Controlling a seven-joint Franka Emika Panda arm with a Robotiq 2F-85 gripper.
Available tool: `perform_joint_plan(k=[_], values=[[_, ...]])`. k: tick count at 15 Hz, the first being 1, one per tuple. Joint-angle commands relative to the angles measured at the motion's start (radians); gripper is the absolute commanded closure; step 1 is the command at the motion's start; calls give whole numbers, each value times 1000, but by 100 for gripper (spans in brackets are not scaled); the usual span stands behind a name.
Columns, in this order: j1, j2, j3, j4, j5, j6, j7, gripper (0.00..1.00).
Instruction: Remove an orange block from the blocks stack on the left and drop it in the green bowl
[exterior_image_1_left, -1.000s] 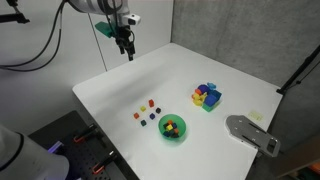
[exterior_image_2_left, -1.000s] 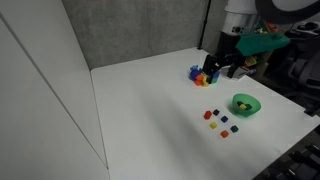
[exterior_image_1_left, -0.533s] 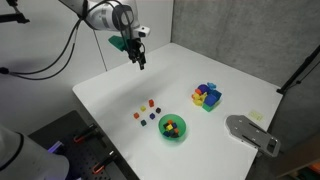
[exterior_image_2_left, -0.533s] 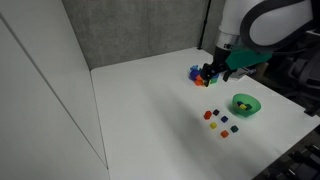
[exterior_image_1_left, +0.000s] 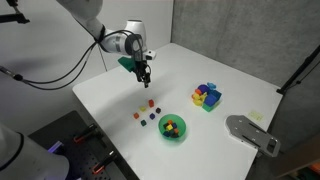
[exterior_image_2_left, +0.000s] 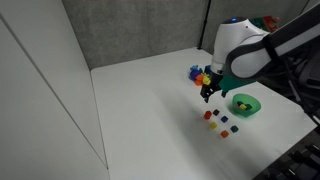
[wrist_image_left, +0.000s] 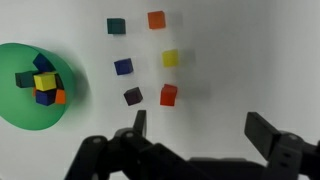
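White table (exterior_image_1_left: 235, 85) bears blocks stack (exterior_image_1_left: 148, 111), green bowl (exterior_image_1_left: 172, 137).

Robotics lab: white table (exterior_image_1_left: 235, 85), plain grey partition panels (exterior_image_2_left: 140, 30) behind, loose black cables (exterior_image_1_left: 40, 83), stand pole (exterior_image_1_left: 300, 68) at edge, arm (exterior_image_1_left: 100, 25) over table.
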Motion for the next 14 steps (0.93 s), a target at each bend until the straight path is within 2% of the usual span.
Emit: perform_joint_plan(k=[1,3,8,14], values=[[25,71,-30,53,20,5,-2,0],[30,57,-37,23,23,11,-12,0],[36,76,-36,41,35,11,-12,0],[44,153,-80,66,36,155,10,0]])
